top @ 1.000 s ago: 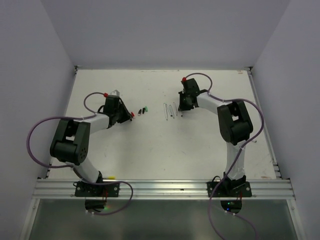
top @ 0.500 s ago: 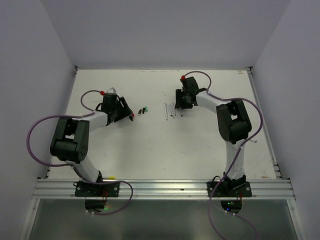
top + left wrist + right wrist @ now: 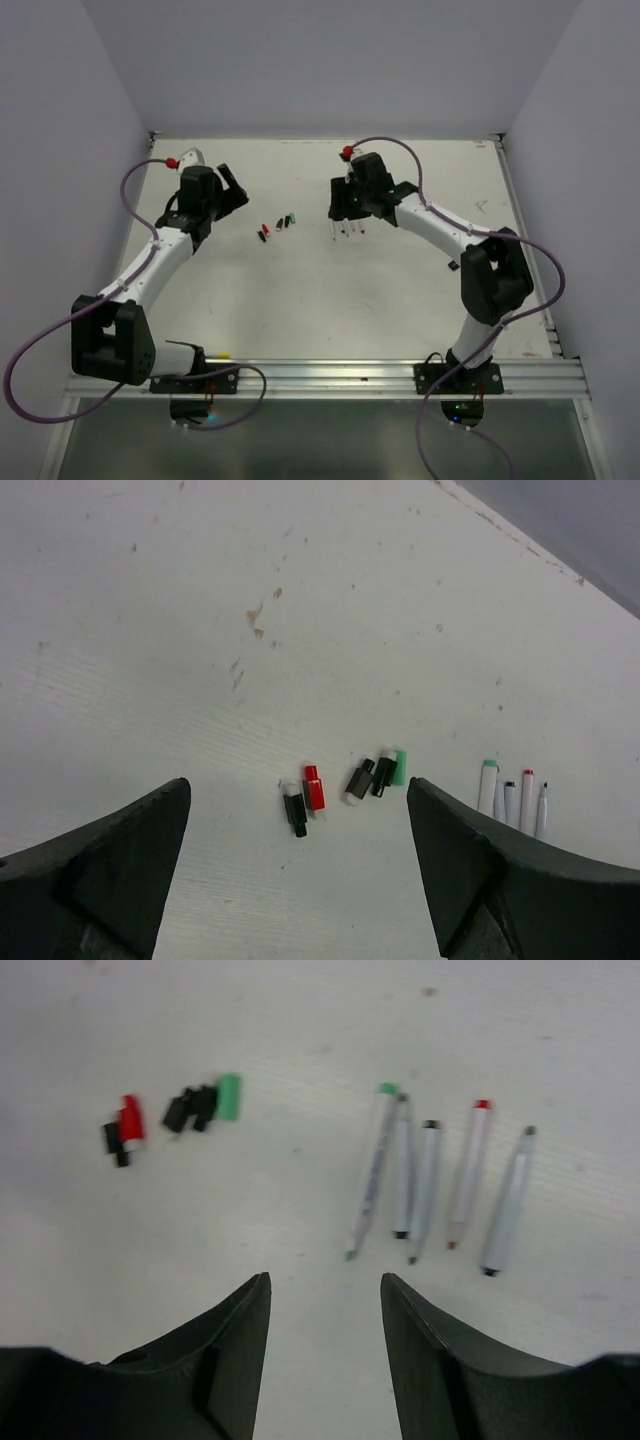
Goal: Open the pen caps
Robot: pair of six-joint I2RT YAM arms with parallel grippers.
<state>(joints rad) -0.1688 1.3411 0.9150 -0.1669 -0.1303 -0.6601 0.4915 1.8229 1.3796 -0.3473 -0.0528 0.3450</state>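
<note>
Five pen caps (image 3: 358,780) lie loose on the bench (image 3: 300,300), all just to the left of the row of pen barrels (image 3: 425,1185). A green cap (image 3: 400,766) sits nearest the barrels with two black ones close against it. A red cap (image 3: 314,788) and another black one lie farther from the barrels. We count five barrels in that row, side by side and apart from every cap, their thin tips bare as far as we can tell.

The left end effector (image 3: 231,188) hovers farther left of the barrels than the caps do, jaws spread wide and empty. The right end effector (image 3: 323,1288) hangs close by the barrels, jaws parted with nothing between them.

We judge the uncapping finished or nearly so, since as many caps are off as there are barrels. Next we would check the row for any pen with a cap on. Finding none, both arms need only pull clear without brushing the small loose parts.
</note>
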